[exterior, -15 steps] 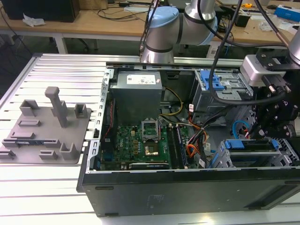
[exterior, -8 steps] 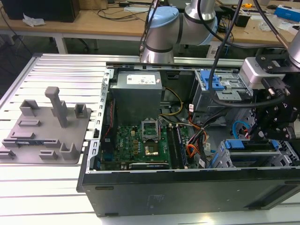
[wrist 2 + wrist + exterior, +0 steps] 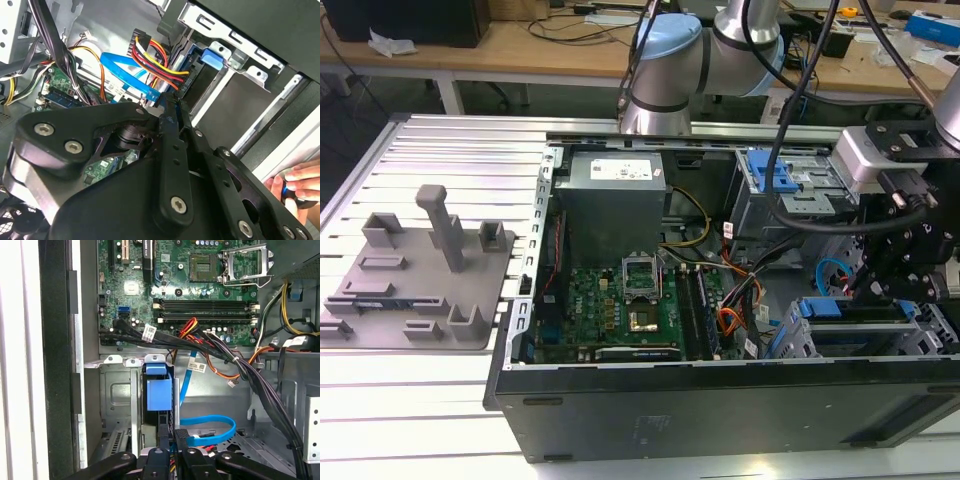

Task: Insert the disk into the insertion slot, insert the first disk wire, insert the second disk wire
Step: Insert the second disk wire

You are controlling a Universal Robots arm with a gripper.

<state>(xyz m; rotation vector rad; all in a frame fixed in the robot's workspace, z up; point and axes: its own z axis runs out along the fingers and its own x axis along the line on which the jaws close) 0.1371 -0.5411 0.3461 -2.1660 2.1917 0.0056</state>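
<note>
Disk (image 3: pixel 159 395) in slot (image 3: pixel 120 395), just beyond hand (image 3: pixel 170 452)

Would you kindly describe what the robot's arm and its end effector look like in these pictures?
The arm has silver-grey tube segments with pale blue joint caps, and black cables hang along it. A light grey block sits at the wrist. The end effector is matte black, built of flat linkage bars joined by silver screws, seen in both wrist views.

Gripper (image 3: pixel 170 447) tight beside drive cage (image 3: pixel 117 395), blue SATA cable (image 3: pixel 212 427) looped alongside, black wire bundle (image 3: pixel 260 385) crossing case floor, open floor betw. cable & bundle
</note>
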